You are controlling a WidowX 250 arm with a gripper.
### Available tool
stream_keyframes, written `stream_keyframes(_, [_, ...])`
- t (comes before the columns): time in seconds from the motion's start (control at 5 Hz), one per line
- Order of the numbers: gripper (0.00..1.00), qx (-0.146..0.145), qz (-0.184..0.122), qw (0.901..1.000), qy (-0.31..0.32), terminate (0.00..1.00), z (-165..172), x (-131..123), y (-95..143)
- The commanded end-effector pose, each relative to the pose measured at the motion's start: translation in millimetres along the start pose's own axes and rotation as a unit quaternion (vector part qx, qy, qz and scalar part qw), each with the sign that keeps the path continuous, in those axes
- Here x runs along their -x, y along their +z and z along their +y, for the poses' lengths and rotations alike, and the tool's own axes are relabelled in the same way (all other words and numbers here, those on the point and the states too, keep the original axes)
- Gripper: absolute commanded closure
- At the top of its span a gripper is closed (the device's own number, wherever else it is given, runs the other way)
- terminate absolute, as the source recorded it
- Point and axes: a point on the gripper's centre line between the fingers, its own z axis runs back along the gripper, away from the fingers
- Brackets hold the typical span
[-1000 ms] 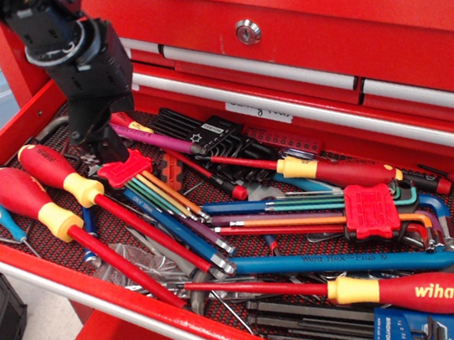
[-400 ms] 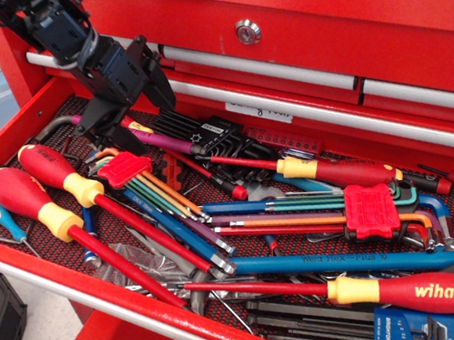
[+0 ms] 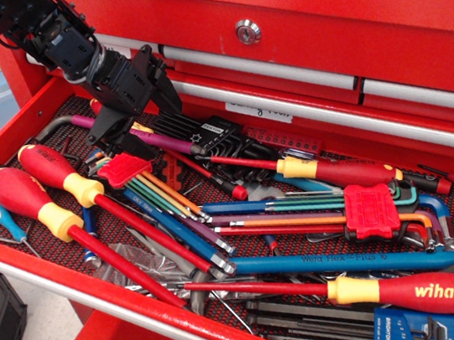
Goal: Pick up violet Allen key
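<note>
The violet Allen key point(image 3: 169, 142) lies in the back left of the red drawer point(image 3: 146, 317). Its magenta shaft runs from the left toward the middle, and its grey bent end point(image 3: 49, 129) points left. My black gripper point(image 3: 139, 125) hangs tilted just over the middle of the shaft and hides that part. One finger point(image 3: 110, 129) is on the near-left side and the other sits toward the back right. The jaws stand apart with nothing held between them. I cannot tell whether the fingers touch the key.
A red holder point(image 3: 129, 168) of thin coloured keys lies just in front of the gripper. Two red-yellow screwdrivers point(image 3: 50, 174) lie to the left and a black hex set point(image 3: 209, 134) to the right. A long blue hex key point(image 3: 350, 261) and a second red holder point(image 3: 371, 211) lie further right. The chest front point(image 3: 281, 69) rises behind.
The gripper has risen from the red holder, moved back and slightly right, tilted over, and spread its fingers over the violet key's shaft. The tools have not moved.
</note>
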Motion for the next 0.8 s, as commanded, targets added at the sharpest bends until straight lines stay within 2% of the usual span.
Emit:
stream_keyframes(0.0, [0.00, -0.016, 0.025, 0.9995, -0.002, 0.00, -1, -4, -4])
stream_keyframes(0.2, [0.00, -0.019, 0.027, 0.9995, 0.003, 0.00, -5, -2, -11])
stream_keyframes(0.6, [0.00, -0.014, 0.011, 0.9998, 0.010, 0.00, -2, 3, -27])
